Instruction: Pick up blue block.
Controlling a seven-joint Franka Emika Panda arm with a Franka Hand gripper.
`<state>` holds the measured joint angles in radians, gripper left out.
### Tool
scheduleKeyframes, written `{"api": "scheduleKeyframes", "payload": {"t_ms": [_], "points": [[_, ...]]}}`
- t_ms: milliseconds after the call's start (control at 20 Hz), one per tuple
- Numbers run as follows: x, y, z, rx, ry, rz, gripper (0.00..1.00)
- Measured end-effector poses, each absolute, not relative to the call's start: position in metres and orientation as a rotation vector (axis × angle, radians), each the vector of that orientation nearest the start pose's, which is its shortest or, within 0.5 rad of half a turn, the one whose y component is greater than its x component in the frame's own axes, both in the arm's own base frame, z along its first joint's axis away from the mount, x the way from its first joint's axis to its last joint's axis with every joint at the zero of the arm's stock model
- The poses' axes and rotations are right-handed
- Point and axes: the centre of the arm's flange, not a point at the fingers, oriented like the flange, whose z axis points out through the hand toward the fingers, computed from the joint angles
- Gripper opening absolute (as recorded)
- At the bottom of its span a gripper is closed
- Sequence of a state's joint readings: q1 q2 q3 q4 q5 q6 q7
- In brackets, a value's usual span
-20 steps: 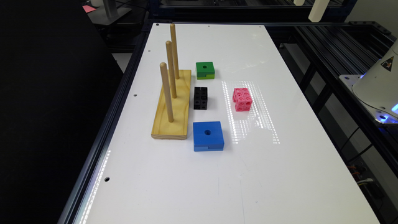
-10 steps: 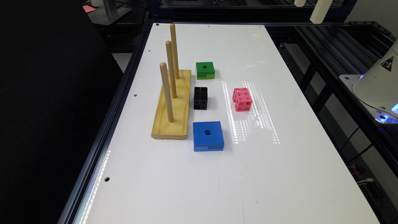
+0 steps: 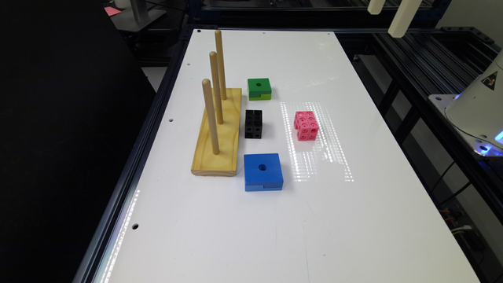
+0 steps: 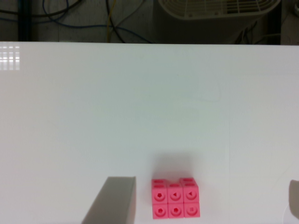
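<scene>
Only the arm's budged, a little sideways, in the last sec: end effector (image 4: 205,189), fingers wide apart, hangs over the pink cube (image 4: 175,198), blue block (image 3: 262,171) sits untouched on the tabletop (image 3: 275,236) well off from it, so approach hasn't started imo.

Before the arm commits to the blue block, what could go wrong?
1. In the wrist view the pincer is open around the pink cube, not the blue block; descending now would likely grab the wrong thing.
2. The blue block sits close to the wooden peg base, so a wide approach may clip it.
3. The black cube is another near neighbour.
</scene>
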<state>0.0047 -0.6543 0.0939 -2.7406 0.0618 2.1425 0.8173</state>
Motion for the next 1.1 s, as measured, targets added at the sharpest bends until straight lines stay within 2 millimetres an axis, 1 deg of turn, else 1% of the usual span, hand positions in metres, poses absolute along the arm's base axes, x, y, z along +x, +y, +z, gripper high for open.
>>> {"api": "scheduleKeyframes", "payload": {"t_ms": [300, 550, 700, 850, 1100], "points": [[0.350, 0.045, 0.415, -2.888, 1.164, -0.094, 1.00], [0.367, 0.066, 0.416, -2.888, 1.165, -0.097, 1.00], [0.377, 0.074, 0.416, -2.892, 1.169, -0.086, 1.00], [0.385, 0.076, 0.414, -2.894, 1.169, -0.073, 1.00], [0.388, 0.077, 0.414, -2.894, 1.168, -0.067, 1.00]]}}
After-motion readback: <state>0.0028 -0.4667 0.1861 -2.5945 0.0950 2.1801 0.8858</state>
